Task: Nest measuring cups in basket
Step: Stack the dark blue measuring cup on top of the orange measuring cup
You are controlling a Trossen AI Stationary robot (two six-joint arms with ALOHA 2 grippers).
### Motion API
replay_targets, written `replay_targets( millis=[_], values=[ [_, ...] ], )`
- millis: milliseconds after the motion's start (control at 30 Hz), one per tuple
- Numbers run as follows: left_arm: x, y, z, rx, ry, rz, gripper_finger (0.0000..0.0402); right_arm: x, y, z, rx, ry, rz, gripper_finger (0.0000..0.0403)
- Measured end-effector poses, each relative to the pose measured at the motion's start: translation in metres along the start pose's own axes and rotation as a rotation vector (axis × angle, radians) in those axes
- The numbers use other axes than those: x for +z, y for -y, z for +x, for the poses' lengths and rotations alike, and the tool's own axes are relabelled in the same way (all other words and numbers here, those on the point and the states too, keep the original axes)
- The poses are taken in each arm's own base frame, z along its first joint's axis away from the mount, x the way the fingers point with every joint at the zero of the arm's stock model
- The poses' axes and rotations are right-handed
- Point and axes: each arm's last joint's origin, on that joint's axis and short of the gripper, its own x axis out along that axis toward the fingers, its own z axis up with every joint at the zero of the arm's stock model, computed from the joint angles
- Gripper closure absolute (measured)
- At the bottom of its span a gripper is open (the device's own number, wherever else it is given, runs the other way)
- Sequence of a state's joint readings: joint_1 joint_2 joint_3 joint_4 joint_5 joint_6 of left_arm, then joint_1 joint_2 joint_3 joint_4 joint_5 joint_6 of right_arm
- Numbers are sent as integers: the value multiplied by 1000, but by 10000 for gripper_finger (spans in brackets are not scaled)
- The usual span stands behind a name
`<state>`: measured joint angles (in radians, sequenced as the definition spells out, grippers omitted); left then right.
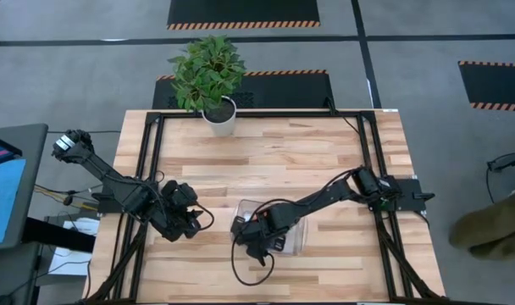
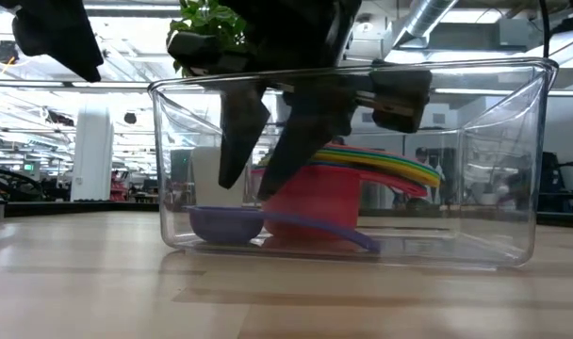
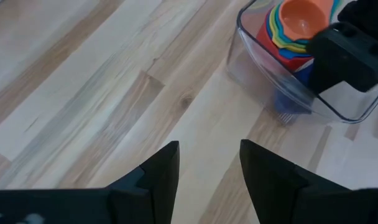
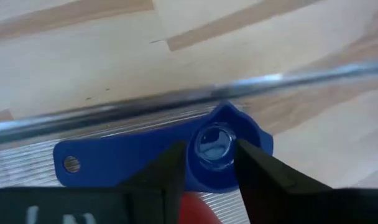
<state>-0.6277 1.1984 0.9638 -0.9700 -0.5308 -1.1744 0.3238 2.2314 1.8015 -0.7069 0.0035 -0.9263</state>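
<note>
The clear basket (image 1: 301, 246) stands on the table's near middle. A nested stack of measuring cups (image 2: 348, 184), red outside and orange (image 3: 301, 18) innermost, sits in it. A small blue cup (image 4: 145, 163) lies beside the stack on the basket's floor (image 2: 225, 224). My right gripper (image 4: 211, 149) reaches down into the basket, open. Its fingers stand one over the blue cup's bowl (image 4: 214, 144), the other over its handle-side edge. In the low view its tips (image 2: 251, 188) hang just above the cup. My left gripper (image 3: 209, 162) is open over bare table left of the basket (image 1: 190, 222).
A white pot with a green plant (image 1: 219, 114) stands at the table's far edge, well away from both arms. Black frame rails (image 1: 152, 169) run along the table's left and right sides. Bare wood lies between the basket and the pot.
</note>
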Motion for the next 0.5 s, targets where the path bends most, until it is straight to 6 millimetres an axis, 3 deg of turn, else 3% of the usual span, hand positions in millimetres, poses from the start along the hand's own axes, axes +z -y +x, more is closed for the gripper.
replay_targets(
  millis=[500],
  values=[
    [0, 0, 0, -4, 2, -20, 244, -10, 7, 0, -83, -86, 243, 182]
  ],
)
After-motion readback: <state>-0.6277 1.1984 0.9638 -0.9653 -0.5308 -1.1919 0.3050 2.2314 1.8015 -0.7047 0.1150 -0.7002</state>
